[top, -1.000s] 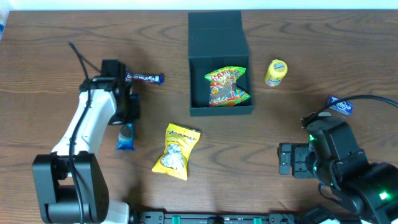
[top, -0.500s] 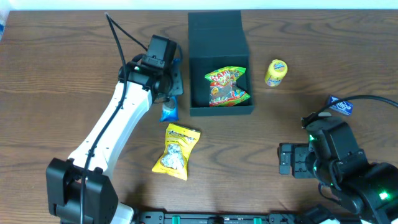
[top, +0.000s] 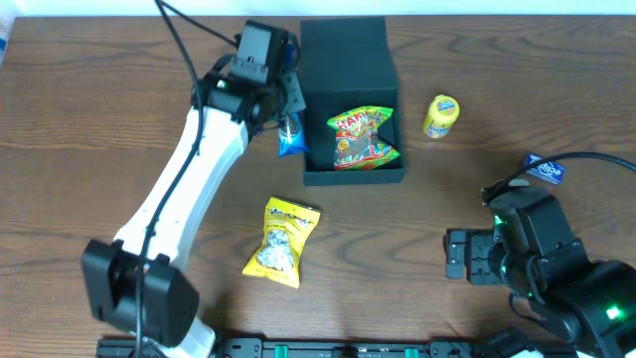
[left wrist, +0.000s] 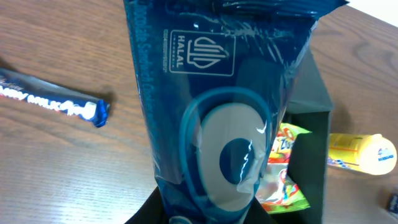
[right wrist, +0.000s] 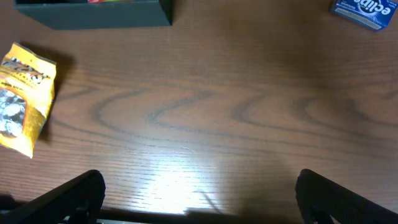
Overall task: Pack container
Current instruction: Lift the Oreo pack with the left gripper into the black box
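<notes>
left hand point(top: 286, 111) clamped on blue packet point(left wrist: 217, 112) | right hand point(right wrist: 199, 194) apart | wrist-only: chocolate bar point(left wrist: 53, 102)

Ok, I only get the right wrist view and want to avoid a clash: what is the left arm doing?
Observer: The left tool is shut on a blue packet, holding it beside the left wall of the box.
Operator: Is anything inside the box?
Observer: One red and green snack bag lies in it.
Operator: What else is lying loose that I can't see?
Observer: A yellow tube lies to the right of the box.
</notes>
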`<state>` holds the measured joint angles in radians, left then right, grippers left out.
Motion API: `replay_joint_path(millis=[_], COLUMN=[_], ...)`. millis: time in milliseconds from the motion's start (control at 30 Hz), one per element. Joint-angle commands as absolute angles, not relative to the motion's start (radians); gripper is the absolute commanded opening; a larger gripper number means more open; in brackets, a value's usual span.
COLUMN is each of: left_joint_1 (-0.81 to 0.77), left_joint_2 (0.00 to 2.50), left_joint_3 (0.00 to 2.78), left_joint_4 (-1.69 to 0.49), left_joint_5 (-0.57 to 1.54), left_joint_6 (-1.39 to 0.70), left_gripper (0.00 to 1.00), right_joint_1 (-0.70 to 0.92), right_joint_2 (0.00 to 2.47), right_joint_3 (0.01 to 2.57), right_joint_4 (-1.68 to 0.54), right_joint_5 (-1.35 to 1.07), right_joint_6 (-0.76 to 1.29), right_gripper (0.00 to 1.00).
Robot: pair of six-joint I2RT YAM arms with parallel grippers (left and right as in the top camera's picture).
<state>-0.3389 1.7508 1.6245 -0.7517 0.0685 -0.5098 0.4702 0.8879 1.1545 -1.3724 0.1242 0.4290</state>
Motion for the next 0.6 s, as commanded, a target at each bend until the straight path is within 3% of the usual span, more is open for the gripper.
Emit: replay_joint_path(millis=[0, 567], left_joint_1=[-0.346, -0.439], left_joint_2=[1.828, 2.008], left_joint_3=[1.731, 1.809], left_joint_4=[-0.797, -0.842], left_joint_5=[0.099, 0.102], left_joint_6=[-0.523, -0.535], left_gripper=[0.05, 0.06], right_joint_1=[0.478, 0.478], right_joint_2=[0.883, 0.883], right_joint_3=[1.155, 1.155], right_joint_4=[-1.374, -1.374], right_joint_5=[0.126, 0.126], right_joint_6=[0.441, 0.44], right_gripper=[0.99, 0.99])
